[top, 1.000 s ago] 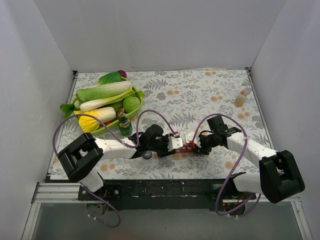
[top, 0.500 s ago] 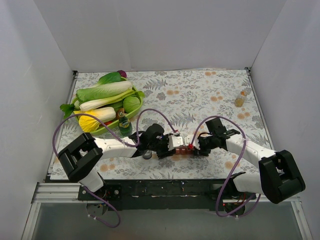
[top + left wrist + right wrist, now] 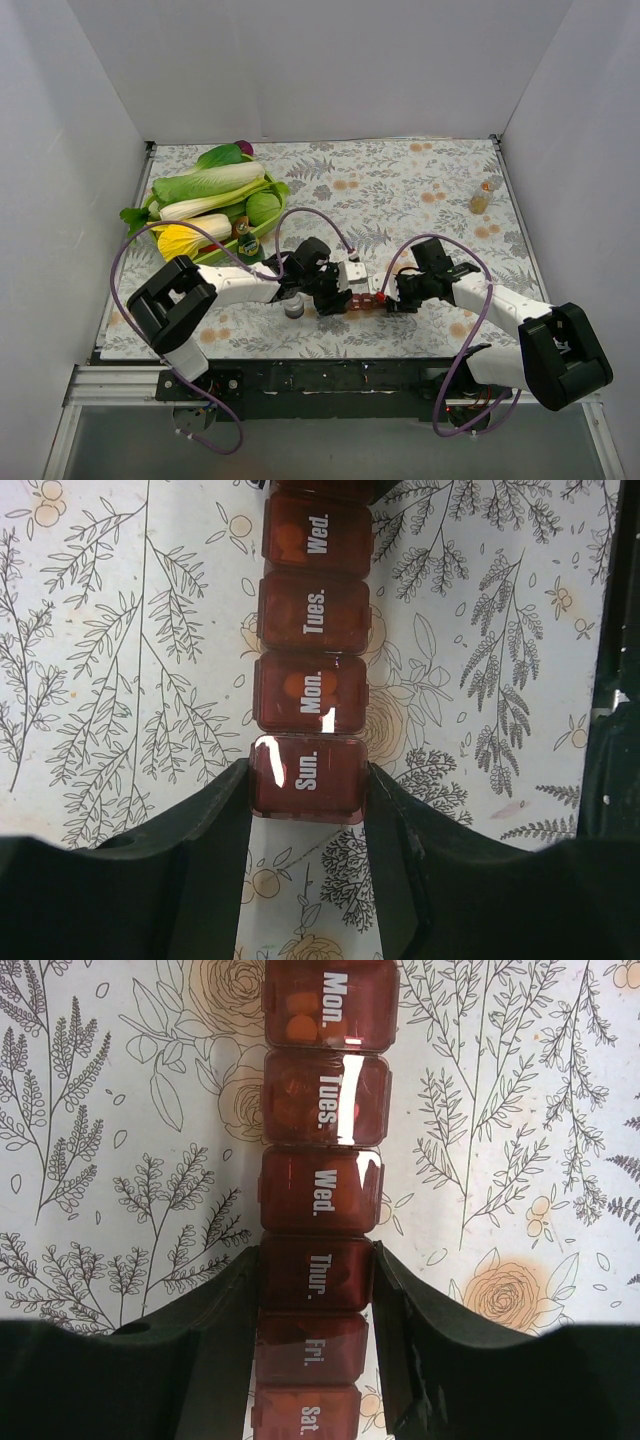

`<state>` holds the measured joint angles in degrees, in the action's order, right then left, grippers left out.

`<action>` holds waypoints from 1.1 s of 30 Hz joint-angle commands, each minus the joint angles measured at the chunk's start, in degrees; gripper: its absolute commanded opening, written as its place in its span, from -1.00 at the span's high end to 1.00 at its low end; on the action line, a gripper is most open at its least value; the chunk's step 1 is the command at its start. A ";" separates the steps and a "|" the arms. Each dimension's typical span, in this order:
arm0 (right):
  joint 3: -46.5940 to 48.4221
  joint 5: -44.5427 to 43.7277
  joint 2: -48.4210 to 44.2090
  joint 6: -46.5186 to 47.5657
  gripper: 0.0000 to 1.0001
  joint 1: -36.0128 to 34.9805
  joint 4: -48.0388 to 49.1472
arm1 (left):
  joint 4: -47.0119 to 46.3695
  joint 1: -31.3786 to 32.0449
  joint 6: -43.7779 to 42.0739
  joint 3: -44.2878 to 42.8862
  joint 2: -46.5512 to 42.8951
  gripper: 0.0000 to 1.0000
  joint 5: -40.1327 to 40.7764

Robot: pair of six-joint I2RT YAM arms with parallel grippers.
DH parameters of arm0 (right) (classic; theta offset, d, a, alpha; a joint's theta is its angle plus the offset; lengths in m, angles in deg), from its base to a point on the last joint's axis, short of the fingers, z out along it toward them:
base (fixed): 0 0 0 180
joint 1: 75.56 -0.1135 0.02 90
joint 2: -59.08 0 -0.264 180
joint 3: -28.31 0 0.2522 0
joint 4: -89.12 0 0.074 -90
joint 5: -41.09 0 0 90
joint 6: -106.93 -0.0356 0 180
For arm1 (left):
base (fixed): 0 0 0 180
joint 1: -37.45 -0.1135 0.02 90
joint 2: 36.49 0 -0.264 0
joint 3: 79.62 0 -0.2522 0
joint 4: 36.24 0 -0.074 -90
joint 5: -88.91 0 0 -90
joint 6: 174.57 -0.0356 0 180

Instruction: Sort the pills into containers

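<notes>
Left claw (image 3: 307, 780) is clenching the Sun. end of the containers (image 3: 313, 613), with its fingers (image 3: 215, 825) pressing both side walls of that cell. Right claw (image 3: 316, 1272) is grasping the same strip at the Thur. cell, and its fingers (image 3: 225, 1300) are touching either side. Fri. and Sat. are running back between them. So both claws are holding one strip, facing each other from opposite ends.

The strip is lying flat on the counter (image 3: 400, 180), close to the near edge and slightly right of its middle. All visible lids are looking shut. Orange pills are showing through Mon., Tues. and Wed. Thur. to Sat. are too dark to tell.

Compared with a second ago, the left arm's shoulder and elbow are sitting further toward the counter's middle. The right claw is sitting lower, toward the near edge, and closer along the strip. The strip itself is looking barely shifted. Judgement: the arms are settling into a two-sided hold to steady the strip, not carrying it anywhere. No lid is open, so no pill is going in right now.

A small grey bottle (image 3: 293, 311) is standing just left of the left claw. A green bottle (image 3: 247, 247) is standing beside the vegetable tray (image 3: 276, 205) toward the far-left corner.
</notes>
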<state>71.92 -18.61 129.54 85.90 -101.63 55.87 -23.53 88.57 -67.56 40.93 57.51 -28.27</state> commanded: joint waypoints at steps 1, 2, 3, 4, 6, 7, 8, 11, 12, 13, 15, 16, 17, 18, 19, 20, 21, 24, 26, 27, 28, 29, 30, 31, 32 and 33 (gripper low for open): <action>-0.31 -1.83 -0.67 0.73 0.72 -0.39 2.61 | 4.48 -1.54 4.94 -3.00 0.40 0.40 -5.06; -0.31 -1.74 -0.67 0.64 0.72 -0.48 2.61 | 5.10 -2.41 5.65 -3.35 0.40 0.38 -5.60; -0.31 -1.74 -0.58 0.64 0.71 -0.39 2.52 | 5.36 -2.94 6.53 -3.61 0.49 0.31 -6.13; -0.31 -1.83 -0.50 0.73 0.71 -0.48 2.52 | 5.63 -3.91 8.02 -4.40 0.49 0.26 -7.09; -0.31 -1.74 -0.41 0.90 0.72 -0.48 2.35 | 6.24 -4.70 9.08 -5.02 0.40 0.18 -7.97; -0.31 -1.74 -0.32 0.82 0.71 -0.48 2.26 | 6.25 -5.05 9.61 -5.63 0.31 0.14 -8.15; -0.31 -1.65 -0.32 0.90 0.71 -0.48 2.26 | 6.25 -5.41 10.75 -5.72 0.31 0.12 -7.80; -0.31 -1.39 -0.32 0.99 0.71 -0.39 2.08 | 6.25 -6.02 12.07 -6.43 0.22 0.02 -6.84; -0.31 -1.39 -0.23 1.08 0.72 -0.48 1.91 | 6.33 -6.11 12.34 -6.51 0.22 0.00 -6.49; -0.23 -1.39 -0.14 1.17 0.71 -0.48 1.91 | 6.16 -6.37 12.60 -6.60 0.31 -0.03 -6.48; -0.23 -1.39 -0.06 1.17 0.71 -0.39 1.82 | 5.81 -6.73 14.00 -6.52 0.40 -0.08 -6.22; -0.31 -1.39 -0.06 1.25 0.71 -0.48 1.82 | 5.72 -7.08 14.27 -6.52 0.49 -0.09 -6.39; -0.31 -1.48 0.03 1.17 0.72 -0.48 1.82 | 5.54 -7.25 14.62 -6.60 0.40 -0.09 -6.13; -0.31 -1.39 0.12 1.25 0.71 -0.39 1.82 | 5.63 -7.34 15.23 -6.69 0.75 -0.10 -5.17; -0.31 -1.39 0.12 1.26 0.71 -0.48 1.82 | 5.72 -7.60 15.59 -6.78 0.75 -0.10 -4.64; -0.23 -1.39 0.12 1.26 0.71 -0.39 1.82 | 5.72 -7.69 15.85 -6.87 0.84 -0.10 -3.85; -0.23 -1.30 0.12 1.17 0.71 -0.48 1.82 | 5.81 -7.78 16.46 -6.95 1.01 -0.10 -2.63; -0.14 -1.30 0.30 1.08 0.71 -0.48 1.82 | 5.28 -7.87 17.87 -7.22 1.36 -0.09 -0.86; -0.14 -1.30 0.56 0.99 0.72 -0.48 1.64 | 3.97 -7.87 17.44 -6.43 0.23 -0.18 -2.69; -0.14 -1.30 0.47 0.99 0.72 -0.48 1.64 | 2.92 -7.87 17.00 -4.77 -0.73 -0.26 -3.92; -0.14 -1.30 0.56 0.99 0.72 -0.48 1.64 | 2.21 -7.78 15.17 -3.97 -2.48 -0.32 -4.98; -0.14 -1.30 0.65 0.99 0.71 -0.48 1.64 | 1.51 -7.61 14.02 -3.36 -3.46 -0.36 -5.16; -0.05 -1.13 0.82 0.90 0.71 -0.48 1.64 | 1.33 -7.35 12.97 -2.48 -4.34 -0.42 -5.08; 0.04 -1.12 1.00 0.90 0.71 -0.48 1.64 | 1.41 -7.08 11.91 -1.08 -5.04 -0.43 -5.25; 0.12 -1.12 1.17 0.90 0.71 -0.48 1.64 | -0.85 -6.82 9.90 -0.11 -6.62 -0.46 -5.34; 0.39 -0.95 1.26 0.73 0.71 -0.48 1.56 | -1.40 -6.55 8.57 0.77 -7.24 -0.53 -5.17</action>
<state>71.81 -19.94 129.71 86.12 -101.96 57.84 -20.85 81.14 -53.07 38.50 56.30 -31.90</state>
